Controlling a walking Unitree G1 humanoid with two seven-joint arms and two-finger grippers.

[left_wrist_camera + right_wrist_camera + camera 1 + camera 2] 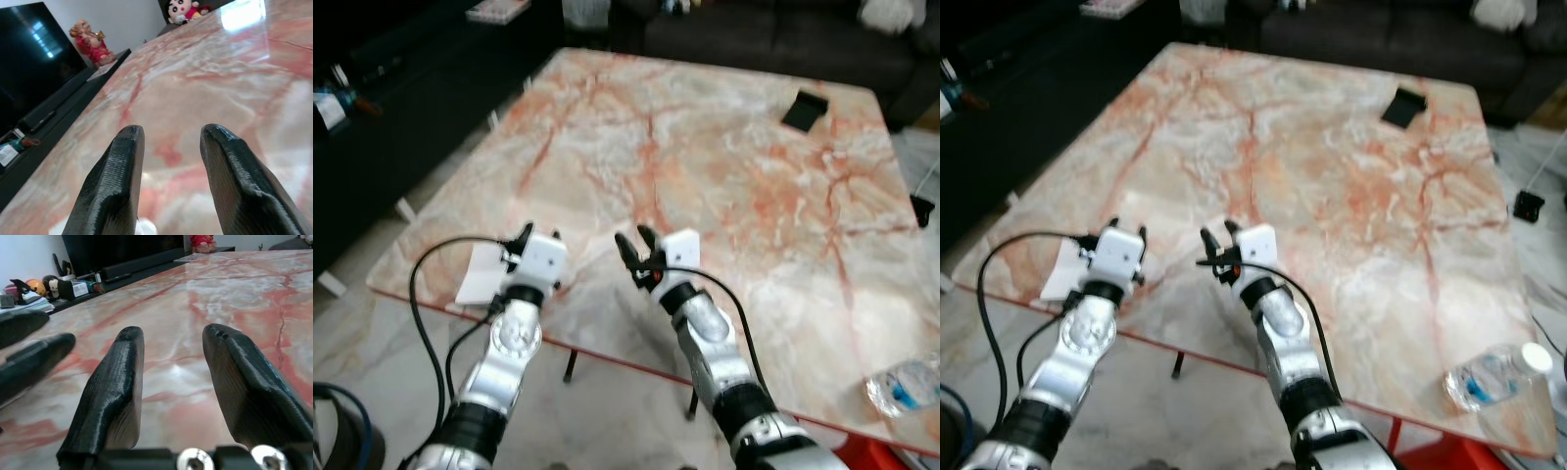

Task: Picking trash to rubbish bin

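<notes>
Over the near edge of the marble bench [705,157] we hold both arms forward, side by side. Our left pincer [522,238] hovers just above a white scrap of paper [480,274] lying at the bench's near left corner; its two black fingers [115,186] stand parted with nothing between them, and the left wrist view catches a bit of white at their base, probably that same paper. Our right pincer [636,250] sits near the left one, a little farther in over the bench, its fingers [112,396] also spread apart and empty; the right wrist view sees the tips of the left pincer beside it. A crumpled clear plastic bottle [1489,377] with a white cap lies at the near right corner of the bench, well apart from both pincers. A small black flat object [805,110] rests near the far right edge. A dark sofa [773,39] stands beyond the bench, and a low dark TV unit [401,88] runs along its left side.
</notes>
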